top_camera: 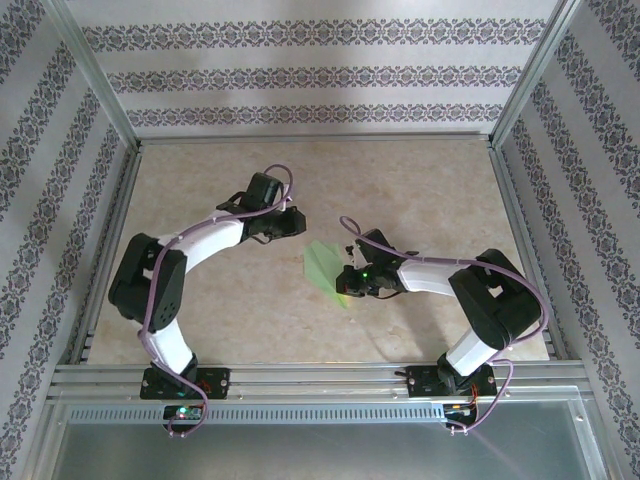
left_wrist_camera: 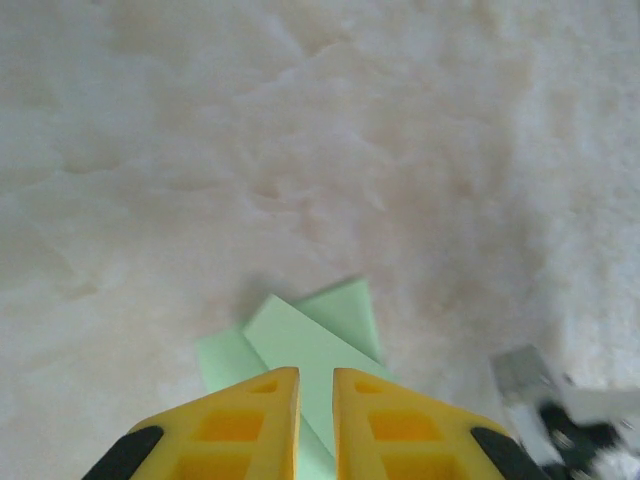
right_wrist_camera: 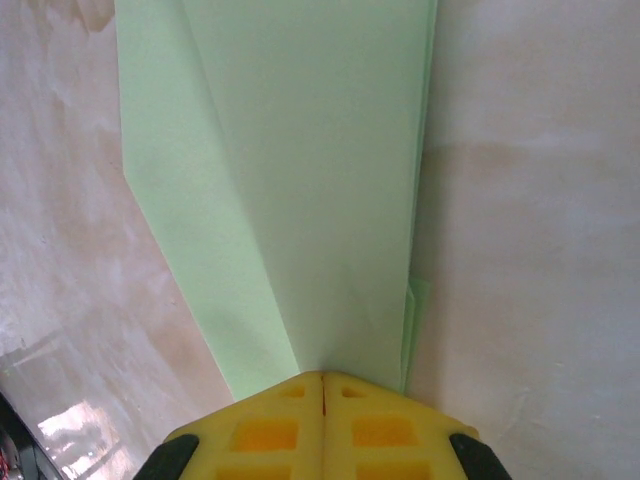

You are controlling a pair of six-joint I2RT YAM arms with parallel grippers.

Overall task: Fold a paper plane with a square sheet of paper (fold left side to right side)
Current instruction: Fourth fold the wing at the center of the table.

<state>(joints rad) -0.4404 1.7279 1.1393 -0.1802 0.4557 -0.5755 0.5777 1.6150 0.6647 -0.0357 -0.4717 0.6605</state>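
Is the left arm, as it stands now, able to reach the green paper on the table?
Probably yes: the left tool hovers right beside the green paper, nothing lies between them, and the shut right tool rests only on its other end.

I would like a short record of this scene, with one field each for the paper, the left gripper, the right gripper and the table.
paper: light green, folded in layers, lying flat between the two grippers
left gripper: jaws a little apart, over one end of the paper
right gripper: shut, at the near end of the paper; whether it pinches it is unclear
table: beige, marbled, carries the paper
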